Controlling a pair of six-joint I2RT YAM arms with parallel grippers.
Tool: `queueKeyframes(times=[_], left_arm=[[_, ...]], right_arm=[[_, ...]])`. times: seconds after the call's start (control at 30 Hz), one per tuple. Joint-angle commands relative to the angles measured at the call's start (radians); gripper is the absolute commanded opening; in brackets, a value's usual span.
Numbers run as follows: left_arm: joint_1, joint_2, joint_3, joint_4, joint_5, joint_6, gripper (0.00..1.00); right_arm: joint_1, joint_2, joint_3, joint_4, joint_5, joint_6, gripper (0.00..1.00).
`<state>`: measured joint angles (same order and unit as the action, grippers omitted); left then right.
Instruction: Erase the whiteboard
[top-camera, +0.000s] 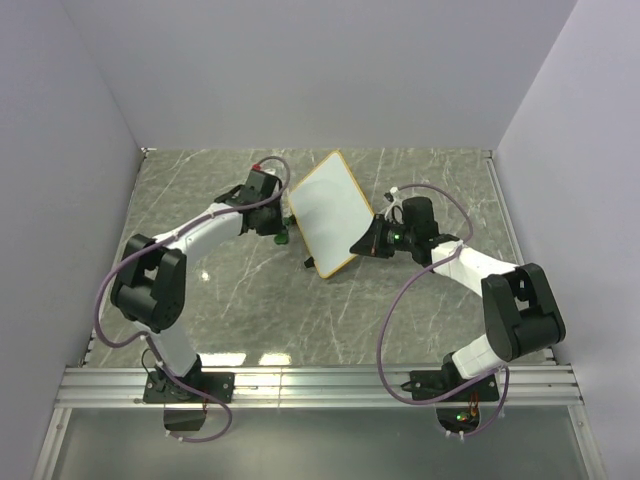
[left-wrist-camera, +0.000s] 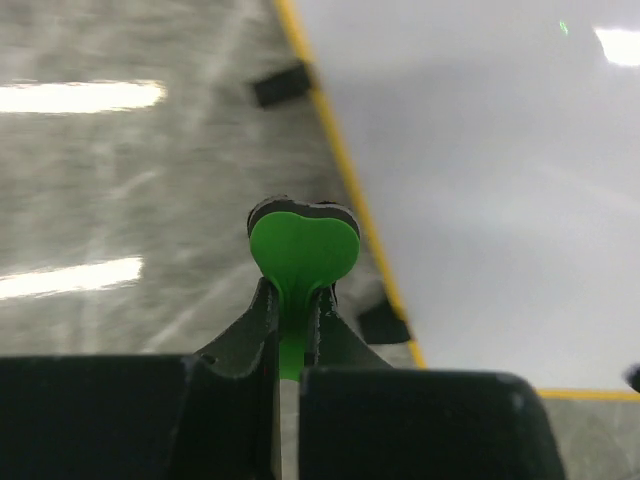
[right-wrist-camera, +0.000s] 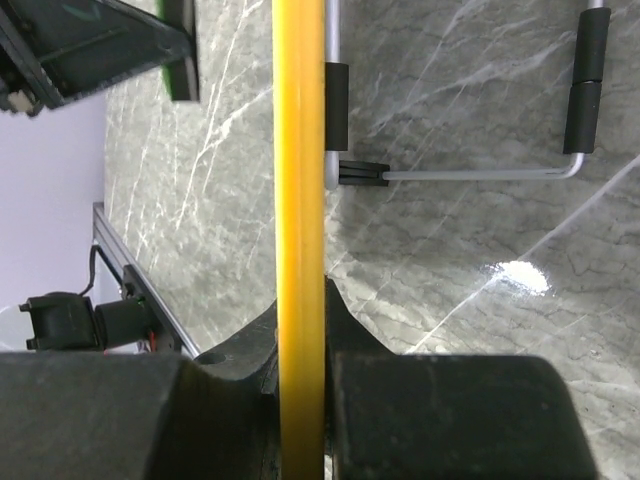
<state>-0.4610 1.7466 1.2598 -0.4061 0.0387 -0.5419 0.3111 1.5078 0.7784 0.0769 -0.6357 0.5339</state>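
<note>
Where the board is: We see the whiteboard (top-camera: 328, 212) in the middle of the top view. It is tilted over the table (top-camera: 200, 190). We cannot tell if its low edge touches the table.
Right jaws: The right gripper (top-camera: 366, 243) has its jaws pinched on the board's yellow frame (right-wrist-camera: 299, 200), at the lower right of the board in the top view.
Left jaws: The left gripper (top-camera: 279, 234) has its jaws closed on a small green eraser (left-wrist-camera: 303, 250), just beside the board's left edge.
Board face: It is white and shiny. We see no marks on the part in the left wrist view.
How it will handle: We think the board is light, thin and stiff. The face looks smooth, so it could slip or turn when the eraser pushes.
Where to hold: We think the frame edge is best, because the jaws fit around it. The thin wire leg (right-wrist-camera: 480, 172) behind looks too weak to hold.
</note>
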Motion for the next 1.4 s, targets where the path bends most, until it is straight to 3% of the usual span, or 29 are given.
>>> queueKeyframes(times=[0.0,0.03,0.17,0.27,0.4,0.53,0.73,0.77,1.03,1.37], left_arm=[[0.030,-0.061,-0.042,-0.051,-0.156,0.016,0.06],[0.041,-0.062,-0.052,-0.057,-0.174,0.017,0.12],[0.059,-0.052,-0.112,-0.063,-0.221,0.019,0.27],[0.059,-0.036,-0.163,-0.056,-0.247,0.016,0.32],[0.061,-0.039,-0.212,-0.036,-0.234,0.002,0.42],[0.061,-0.050,-0.220,-0.037,-0.224,-0.010,0.67],[0.059,-0.081,-0.211,-0.072,-0.229,-0.023,0.89],[0.059,-0.091,-0.209,-0.085,-0.232,-0.026,0.98],[0.050,-0.237,-0.119,-0.168,-0.168,-0.053,0.99],[0.012,-0.184,0.392,-0.404,-0.146,-0.069,0.99]], right_arm=[[0.031,0.012,-0.031,-0.078,-0.010,-0.038,0.05],[0.031,0.011,-0.031,-0.078,-0.007,-0.034,0.18],[0.031,0.009,-0.018,-0.057,-0.002,-0.029,0.47],[0.034,0.006,-0.001,-0.068,-0.001,-0.028,0.56],[0.033,-0.014,0.024,-0.098,0.017,-0.038,0.58],[0.028,-0.047,0.025,-0.137,0.047,-0.071,0.59],[0.025,-0.142,-0.019,-0.160,0.096,-0.055,0.60],[0.022,-0.159,-0.022,-0.164,0.103,-0.051,0.60],[0.011,-0.435,-0.053,-0.230,0.185,0.011,0.60],[0.014,-0.757,-0.045,-0.379,0.231,0.072,0.59]])
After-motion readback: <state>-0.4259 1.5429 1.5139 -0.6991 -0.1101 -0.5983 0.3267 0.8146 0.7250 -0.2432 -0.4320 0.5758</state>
